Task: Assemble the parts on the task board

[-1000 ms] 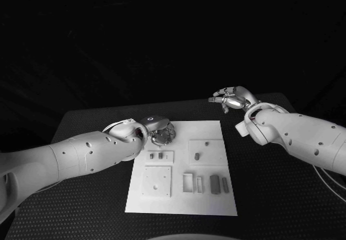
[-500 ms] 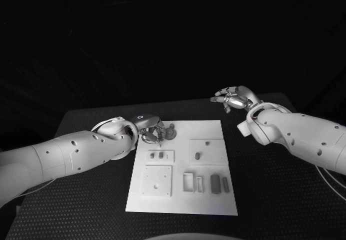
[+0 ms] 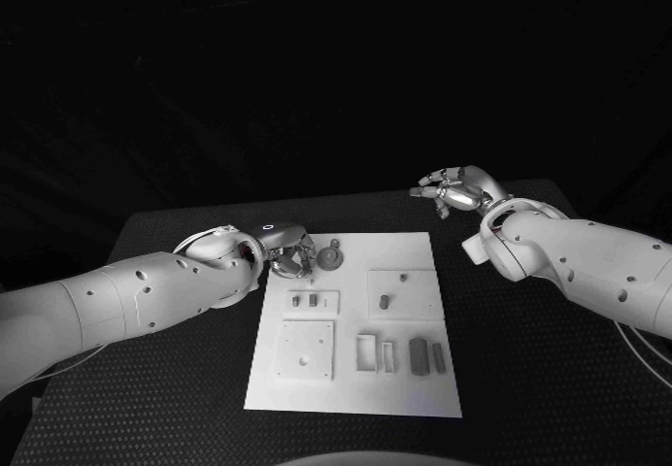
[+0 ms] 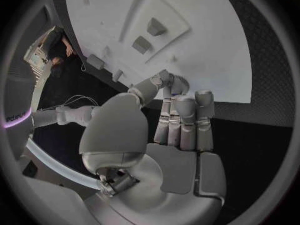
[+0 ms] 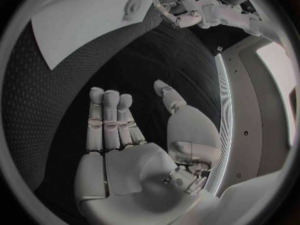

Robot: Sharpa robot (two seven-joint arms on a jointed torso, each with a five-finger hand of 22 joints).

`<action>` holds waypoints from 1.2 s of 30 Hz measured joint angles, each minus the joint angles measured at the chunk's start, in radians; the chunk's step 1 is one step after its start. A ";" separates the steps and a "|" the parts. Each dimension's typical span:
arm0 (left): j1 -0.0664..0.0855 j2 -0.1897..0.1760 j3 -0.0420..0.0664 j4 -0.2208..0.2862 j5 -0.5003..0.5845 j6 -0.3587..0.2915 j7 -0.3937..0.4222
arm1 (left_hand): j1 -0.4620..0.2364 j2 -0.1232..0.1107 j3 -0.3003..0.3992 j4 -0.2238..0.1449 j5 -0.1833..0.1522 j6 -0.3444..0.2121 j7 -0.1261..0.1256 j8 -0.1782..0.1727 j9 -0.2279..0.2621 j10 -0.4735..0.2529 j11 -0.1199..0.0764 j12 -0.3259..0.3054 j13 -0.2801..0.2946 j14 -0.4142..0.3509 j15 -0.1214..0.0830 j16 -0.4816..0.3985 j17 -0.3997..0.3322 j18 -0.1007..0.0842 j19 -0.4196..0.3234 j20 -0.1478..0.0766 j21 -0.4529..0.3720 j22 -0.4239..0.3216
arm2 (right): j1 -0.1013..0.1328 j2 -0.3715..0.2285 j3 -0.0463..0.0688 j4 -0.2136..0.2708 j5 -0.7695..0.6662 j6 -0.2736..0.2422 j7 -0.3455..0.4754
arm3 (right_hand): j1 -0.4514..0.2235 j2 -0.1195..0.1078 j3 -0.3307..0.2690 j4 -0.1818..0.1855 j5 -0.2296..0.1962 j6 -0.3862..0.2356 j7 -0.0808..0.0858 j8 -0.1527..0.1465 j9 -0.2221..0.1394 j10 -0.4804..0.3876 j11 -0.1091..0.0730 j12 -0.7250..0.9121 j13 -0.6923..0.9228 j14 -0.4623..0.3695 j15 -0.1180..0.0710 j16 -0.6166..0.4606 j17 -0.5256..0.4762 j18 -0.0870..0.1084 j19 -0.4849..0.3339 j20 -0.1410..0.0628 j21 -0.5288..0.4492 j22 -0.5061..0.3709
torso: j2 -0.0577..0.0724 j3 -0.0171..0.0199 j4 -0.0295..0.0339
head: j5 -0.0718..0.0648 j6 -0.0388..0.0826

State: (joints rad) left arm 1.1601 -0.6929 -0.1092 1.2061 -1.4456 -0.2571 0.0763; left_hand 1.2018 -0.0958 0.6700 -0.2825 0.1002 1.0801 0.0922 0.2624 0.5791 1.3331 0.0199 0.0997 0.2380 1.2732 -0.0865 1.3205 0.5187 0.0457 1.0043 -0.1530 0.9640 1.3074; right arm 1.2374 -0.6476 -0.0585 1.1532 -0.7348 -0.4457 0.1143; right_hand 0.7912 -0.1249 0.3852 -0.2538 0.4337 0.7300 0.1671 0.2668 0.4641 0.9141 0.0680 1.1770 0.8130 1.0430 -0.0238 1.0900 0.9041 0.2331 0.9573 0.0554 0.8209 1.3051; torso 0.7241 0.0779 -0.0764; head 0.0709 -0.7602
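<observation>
The white task board (image 3: 353, 383) lies in the middle of the black table. A round grey part (image 3: 329, 256) lies flat near its far left corner. My left hand (image 3: 290, 258) hovers just left of that part, at the board's edge, holding nothing; in the left wrist view its fingers (image 4: 181, 122) are half bent over the board (image 4: 206, 60), near two small parts (image 4: 149, 36). My right hand (image 3: 451, 190) hangs raised beyond the board's far right corner, and its fingers (image 5: 109, 120) are spread with nothing in them.
On the board sit a small block with two pegs (image 3: 307, 302), a raised square with a slot piece (image 3: 383, 304), a square plate (image 3: 304, 351) and several long parts (image 3: 418, 355) near the front. Black table (image 3: 532, 388) surrounds the board.
My left hand has drawn back to the left off the round part, which now lies uncovered on the board. The right hand has stayed in place.
</observation>
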 measured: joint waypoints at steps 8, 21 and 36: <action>-0.003 0.009 -0.003 -0.013 0.000 0.010 0.001 | 0.000 0.000 0.003 -0.003 0.000 0.000 0.000 0.000 0.000 0.000 0.000 0.000 0.000 -0.001 0.001 0.000 -0.001 0.000 0.000 0.000 0.000 0.000 | 0.000 0.000 0.000 0.000 0.000 0.000 0.000 | 0.000 0.000 0.000 0.000 0.000 0.000 0.000 0.000 0.000 0.000 0.000 0.000 -0.001 0.000 0.000 0.000 -0.001 0.000 0.000 0.000 0.000 0.000 | 0.000 0.0009 -0.0012 | 0.003 -0.001; -0.007 0.012 -0.010 -0.016 0.000 0.032 0.001 | 0.001 -0.001 0.003 -0.003 -0.003 -0.001 -0.001 0.000 0.000 0.000 0.000 0.000 0.000 -0.001 0.001 0.000 -0.002 0.000 -0.001 0.002 0.000 0.000 | 0.000 -0.001 0.000 0.000 0.000 0.000 0.000 | 0.000 0.000 0.000 0.000 0.000 -0.001 0.001 0.000 -0.001 0.000 0.000 0.000 -0.003 0.001 -0.001 0.000 -0.002 0.000 0.000 0.000 0.000 0.000 | 0.000 0.0012 -0.0019 | 0.001 -0.005; -0.007 0.009 -0.011 -0.015 -0.001 0.049 0.000 | 0.001 -0.001 0.002 -0.003 -0.005 -0.001 -0.001 -0.002 0.000 0.000 0.000 -0.004 0.000 0.004 0.000 0.000 -0.003 0.000 0.004 0.000 0.000 -0.001 | 0.000 -0.001 0.000 0.000 0.000 0.000 0.000 | 0.000 0.000 0.000 0.000 0.000 -0.002 0.002 0.000 -0.001 0.000 0.000 0.004 -0.004 -0.002 0.002 0.000 -0.003 0.000 0.000 0.000 -0.004 0.001 | 0.000 0.0012 -0.0013 | 0.000 -0.004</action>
State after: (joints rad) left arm 1.1530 -0.6834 -0.1201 1.1914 -1.4464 -0.2081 0.0765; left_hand 1.2030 -0.0970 0.6722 -0.2856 0.0949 1.0787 0.0907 0.2604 0.5792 1.3333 0.0198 0.0953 0.2380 1.2776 -0.0869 1.3205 0.5159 0.0458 1.0085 -0.1528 0.9640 1.3064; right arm 1.2374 -0.6486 -0.0585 1.1532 -0.7349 -0.4459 0.1143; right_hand 0.7913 -0.1249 0.3852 -0.2538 0.4337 0.7276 0.1694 0.2668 0.4633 0.9141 0.0679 1.1809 0.8090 1.0415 -0.0223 1.0898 0.9011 0.2331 0.9573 0.0554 0.8167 1.3062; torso 0.7241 0.0791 -0.0778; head 0.0706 -0.7642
